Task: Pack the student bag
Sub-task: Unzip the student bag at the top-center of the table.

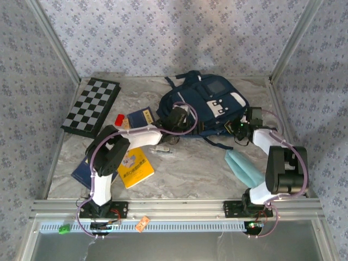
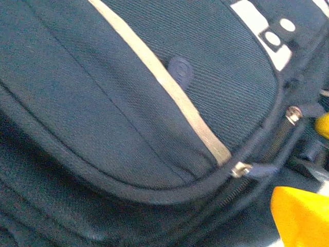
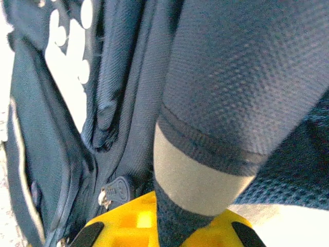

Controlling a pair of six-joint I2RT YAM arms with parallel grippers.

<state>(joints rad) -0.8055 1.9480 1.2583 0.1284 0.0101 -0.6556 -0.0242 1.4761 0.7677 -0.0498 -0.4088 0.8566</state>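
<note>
The student bag (image 1: 209, 103), navy blue with white patches, lies at the back middle of the table. My left gripper (image 1: 178, 116) hovers at its near left side, and the left wrist view is close on the front pocket (image 2: 154, 103), with its pale stripe and a metal zipper pull (image 2: 240, 169). Its fingers show at the right edge of that view, jaws wide with nothing seen between them. My right gripper (image 3: 169, 226) is at the bag's right side (image 1: 240, 128), shut on a navy mesh strap (image 3: 205, 175) with a pale band.
A checkered chessboard (image 1: 91, 106) lies at the back left. A red block (image 1: 119, 119), a navy book (image 1: 142, 117), a yellow book (image 1: 136, 167) and a blue book (image 1: 81, 173) lie around the left arm. A light blue pouch (image 1: 243, 167) lies by the right arm.
</note>
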